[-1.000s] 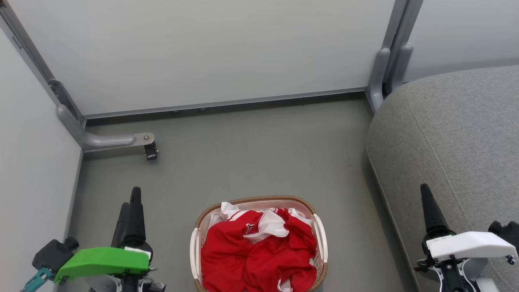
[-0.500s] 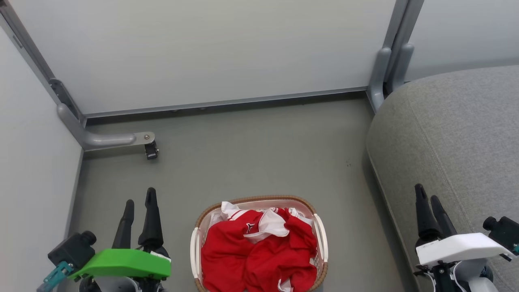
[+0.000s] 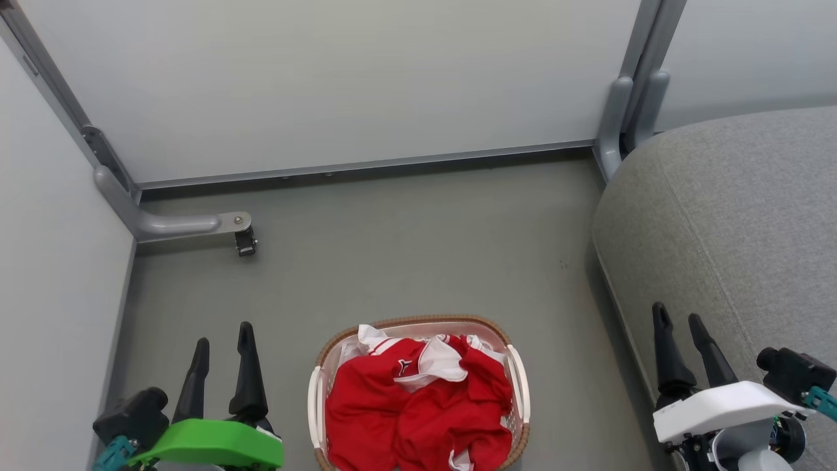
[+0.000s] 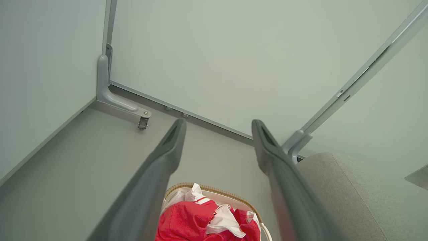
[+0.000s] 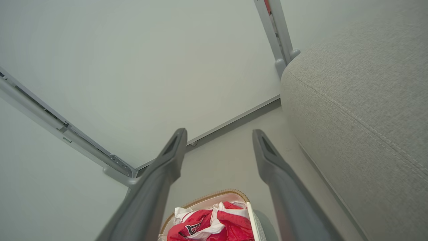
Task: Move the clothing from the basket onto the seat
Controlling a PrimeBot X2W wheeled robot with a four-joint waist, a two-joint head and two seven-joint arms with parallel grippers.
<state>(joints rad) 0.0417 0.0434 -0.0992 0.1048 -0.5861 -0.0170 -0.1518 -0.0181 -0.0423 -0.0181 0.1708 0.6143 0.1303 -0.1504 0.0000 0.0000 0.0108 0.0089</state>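
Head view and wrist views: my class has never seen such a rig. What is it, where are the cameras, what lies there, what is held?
A wheeled two-armed robot. One camera looks down from its head; one on each wrist looks along that arm's two dark fingers. On the grey floor stands an oval white plastic basket with a brown woven rim, full of bright red jerseys with white trim. A grey fabric sofa is beside it. The left gripper and right gripper are open, holding nothing.

Bright, even, diffuse light; soft shadow beside the sofa [image 3: 732, 216] at 3 o'clock. Wrist views blur near fingers [image 4: 143, 204] at 6 o'clock.
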